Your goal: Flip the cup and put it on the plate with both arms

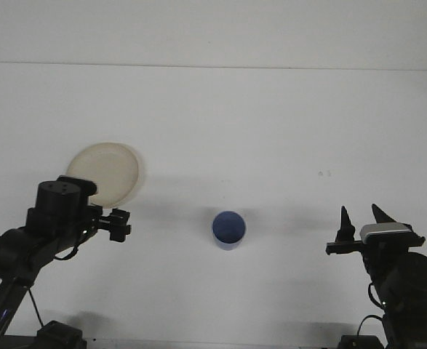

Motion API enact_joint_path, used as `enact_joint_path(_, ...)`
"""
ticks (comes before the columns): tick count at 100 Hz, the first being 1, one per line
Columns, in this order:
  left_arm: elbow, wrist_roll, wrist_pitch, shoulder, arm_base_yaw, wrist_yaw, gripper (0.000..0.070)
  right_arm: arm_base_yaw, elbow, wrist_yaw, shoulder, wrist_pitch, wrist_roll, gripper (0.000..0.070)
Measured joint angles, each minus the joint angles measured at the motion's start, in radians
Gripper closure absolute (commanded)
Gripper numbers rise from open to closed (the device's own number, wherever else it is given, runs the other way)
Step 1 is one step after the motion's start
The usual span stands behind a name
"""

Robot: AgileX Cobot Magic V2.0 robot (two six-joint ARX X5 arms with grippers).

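While the blue cup (229, 230) sits ungripped at mid-desk, the task looks to be in its approach step. Right gripper (359, 220): raised at the near right corner, fingers spread, pointing away. Left gripper (117, 222): raised, reaching toward the cup, well apart from it; fingers open. Next move calls for closing on the cup. Beige plate (111, 169) farther back left on white desk (271, 131).

A plain white desk (271, 123) fills nearly the whole view under even light. Beyond the desk's far edge runs a pale grey wall (213, 29).
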Motion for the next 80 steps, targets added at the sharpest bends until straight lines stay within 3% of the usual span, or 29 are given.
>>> enact_joint_path(30, 0.245, -0.039, 0.011, 0.304, -0.243, 0.000, 0.0227, 0.000, 0.000, 0.000, 0.000, 0.000, 0.000, 0.0267)
enact_joint_path(80, 0.432, -0.037, 0.014, 0.645, -0.440, 0.001, 0.0227, 0.000, 0.000, 0.000, 0.000, 0.000, 0.000, 0.0267)
